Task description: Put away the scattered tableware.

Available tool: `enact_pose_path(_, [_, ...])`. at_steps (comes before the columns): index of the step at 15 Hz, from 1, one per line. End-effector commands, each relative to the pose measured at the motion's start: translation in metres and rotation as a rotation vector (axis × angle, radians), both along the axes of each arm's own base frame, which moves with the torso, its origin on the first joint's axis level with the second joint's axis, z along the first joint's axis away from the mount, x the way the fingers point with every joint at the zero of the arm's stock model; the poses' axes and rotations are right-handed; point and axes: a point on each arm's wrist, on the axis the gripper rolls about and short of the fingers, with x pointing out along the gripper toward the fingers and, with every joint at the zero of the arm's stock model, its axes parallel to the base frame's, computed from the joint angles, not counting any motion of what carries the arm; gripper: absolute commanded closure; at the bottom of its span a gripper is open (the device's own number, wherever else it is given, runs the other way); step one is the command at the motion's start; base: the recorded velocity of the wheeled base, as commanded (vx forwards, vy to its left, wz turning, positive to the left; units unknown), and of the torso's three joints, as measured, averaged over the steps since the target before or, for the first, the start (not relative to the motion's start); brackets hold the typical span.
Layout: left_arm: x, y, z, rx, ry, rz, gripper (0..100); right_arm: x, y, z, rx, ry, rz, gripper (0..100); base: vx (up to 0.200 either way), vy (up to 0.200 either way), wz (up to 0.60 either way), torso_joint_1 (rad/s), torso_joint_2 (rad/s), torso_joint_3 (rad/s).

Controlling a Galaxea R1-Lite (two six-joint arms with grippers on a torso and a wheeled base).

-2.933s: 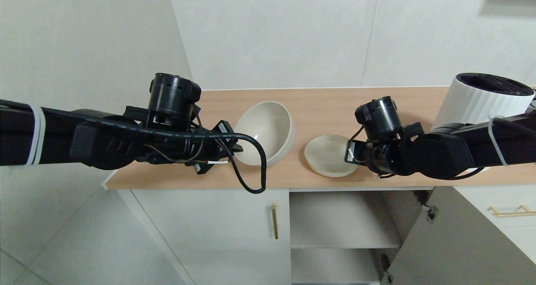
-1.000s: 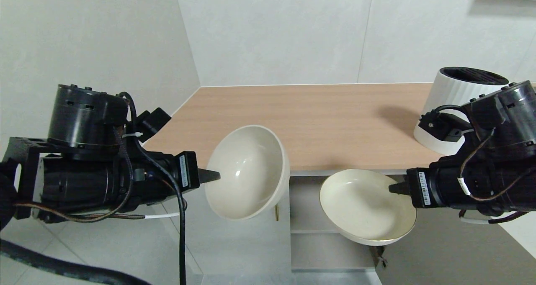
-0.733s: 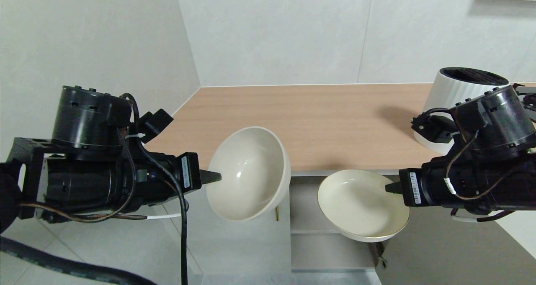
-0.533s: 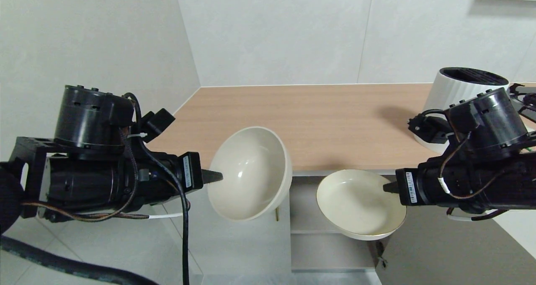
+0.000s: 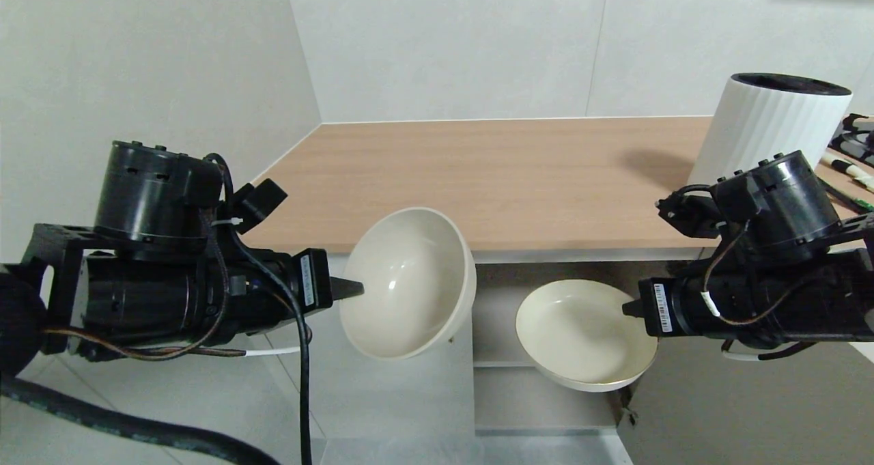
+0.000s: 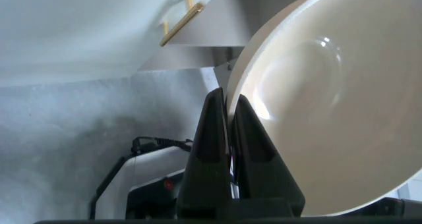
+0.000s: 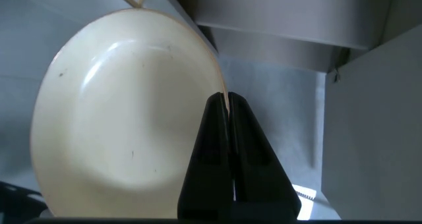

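Tableware in play is two pale pieces, both held in the air in front of the cabinet, off the counter. The left gripper (image 5: pixel 355 289) is clenched on the left rim of a deep bowl (image 5: pixel 410 280); from the left wrist its two black fingers (image 6: pixel 217 138) pinch the bowl's edge (image 6: pixel 330 99) with the wall between them. The bowl is tipped so that its hollow faces the camera, and its upper rim overlaps the near edge of the counter in the head view. The right gripper (image 5: pixel 627 308) is clamped on the right rim of a shallow plate (image 5: pixel 580 332), which hangs lower than the bowl and to its right, nearly level, in front of the open cabinet. In the right wrist view the closed fingers (image 7: pixel 214 138) grip the plate's rim (image 7: pixel 125 112). Bowl and plate sit near each other but apart.

Behind them runs a light wooden countertop (image 5: pixel 512 178), set into a corner of pale tiled walls (image 5: pixel 444 41). A white ribbed cylinder with a dark top (image 5: pixel 771 127) stands on its right end, throwing a shadow leftward. A few small items lie at the counter's far right edge (image 5: pixel 847 164), too cut off to tell. Below the counter, the open compartment (image 5: pixel 495 294) shows a shelf (image 5: pixel 505 364), and its grey door (image 5: pixel 717 410) swings out on the right. A gold handle (image 6: pixel 182 21) marks the closed door to the left. Pale floor tiles (image 5: pixel 136 397) lie beneath.
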Motion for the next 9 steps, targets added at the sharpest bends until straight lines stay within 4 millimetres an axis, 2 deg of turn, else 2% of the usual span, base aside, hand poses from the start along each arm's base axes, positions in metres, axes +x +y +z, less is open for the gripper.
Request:
enact_pose_path(1, [0.0015,-0.0004,-0.0018,0.002,0.007,0.001,100,0.0021,0.001,-0.0028,-0.005,0.008,-0.001,100,0.0,0.0,0.0,-0.178,0.47,0.276])
enact_pose_path(9, [0.0028,-0.001,-0.003,0.004,0.01,0.0,100,0.0026,0.0014,-0.0036,-0.007,0.011,-0.001,100,0.0,0.0,0.0,-0.17,0.46,0.292])
